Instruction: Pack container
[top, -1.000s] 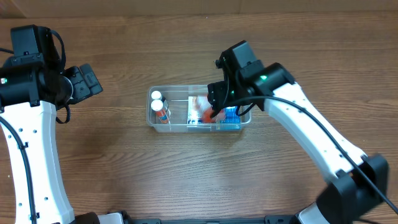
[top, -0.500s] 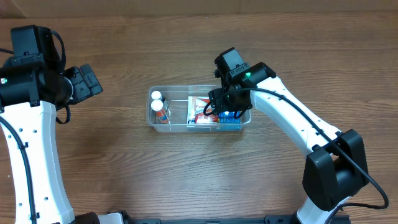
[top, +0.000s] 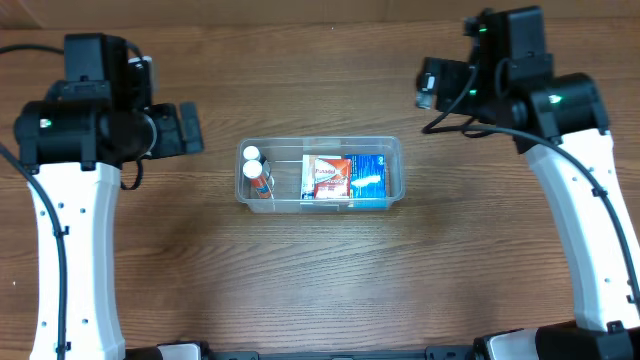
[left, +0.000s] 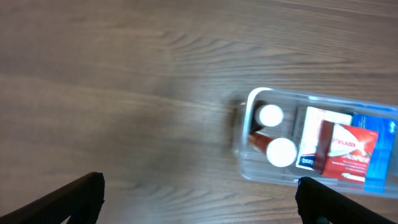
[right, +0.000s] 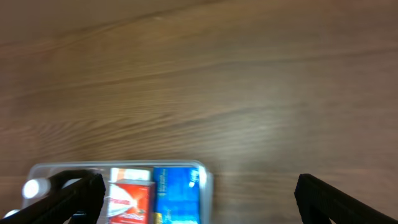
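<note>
The wooden table (top: 320, 290) is carrying the clear container (top: 398, 172) at its middle; the left gripper (left: 199, 191) and right gripper (right: 198, 188) are hovering off to either side of it, fingers spread wide, gripping nothing; inside, a red box (top: 330, 177) and a blue box (top: 369, 176) are lying beside two white-capped bottles (top: 252, 167)

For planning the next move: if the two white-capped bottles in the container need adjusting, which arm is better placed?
Left. The bottles sit at the left end of the container, nearer the left fingers, which are open.
</note>
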